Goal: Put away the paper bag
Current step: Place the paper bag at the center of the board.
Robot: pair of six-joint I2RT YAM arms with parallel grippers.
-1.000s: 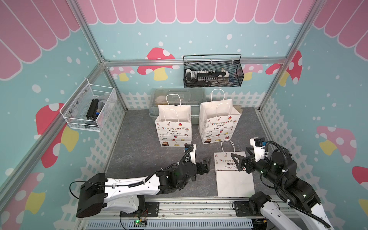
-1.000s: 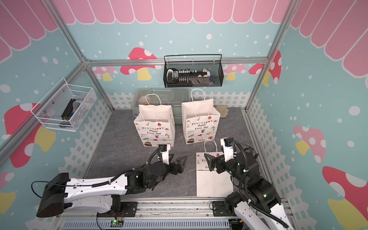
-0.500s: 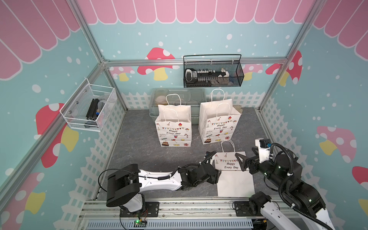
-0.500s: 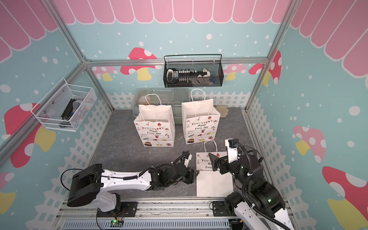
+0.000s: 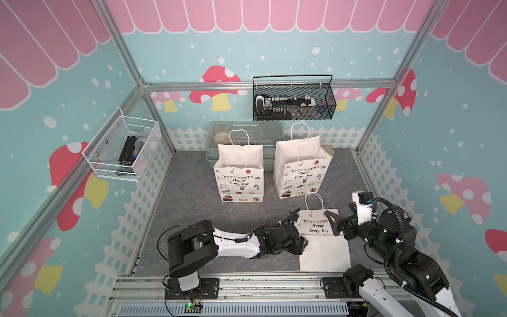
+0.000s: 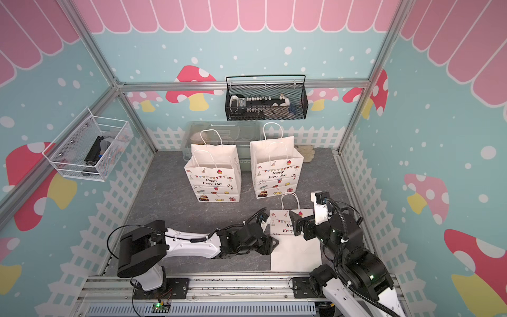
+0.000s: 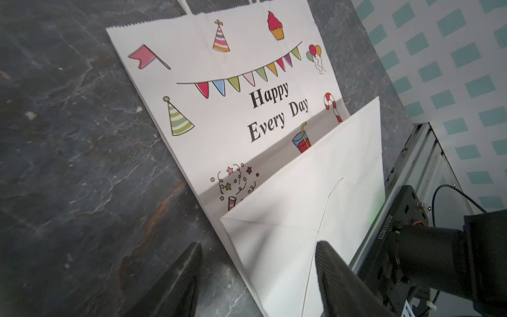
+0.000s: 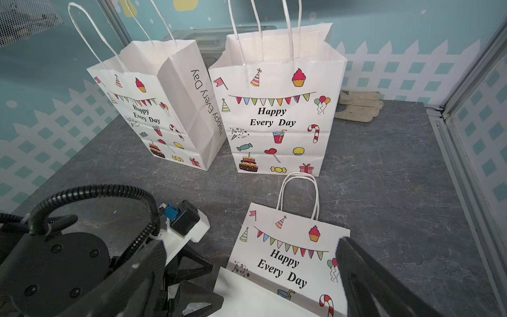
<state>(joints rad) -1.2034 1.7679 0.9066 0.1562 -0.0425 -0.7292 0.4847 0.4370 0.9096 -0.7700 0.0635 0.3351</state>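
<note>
A white "Happy Every Day" paper bag [image 5: 323,247] [image 6: 296,252] lies flat at the front right of the grey table, handles pointing away, its bottom flap folded over the print. My left gripper [image 5: 303,243] [image 7: 259,244] is low at the bag's left edge and open. One finger is over the folded flap [image 7: 301,219], the other over bare table. The right gripper [image 5: 336,223] [image 8: 251,243] hovers wide open over the bag's printed upper half [image 8: 288,255] and holds nothing.
Two matching bags stand upright mid-table [image 5: 240,178] [image 5: 301,170], with a clear lidded bin [image 5: 244,131] behind them. Pale gloves [image 8: 359,105] lie at the back right. A black wire basket [image 5: 293,98] hangs on the back wall and a white one [image 5: 123,148] on the left wall.
The left arm swung right across the table to the flat bag's left edge, and its jaws narrowed. The right gripper drew back slightly to the right, still wide open.
</note>
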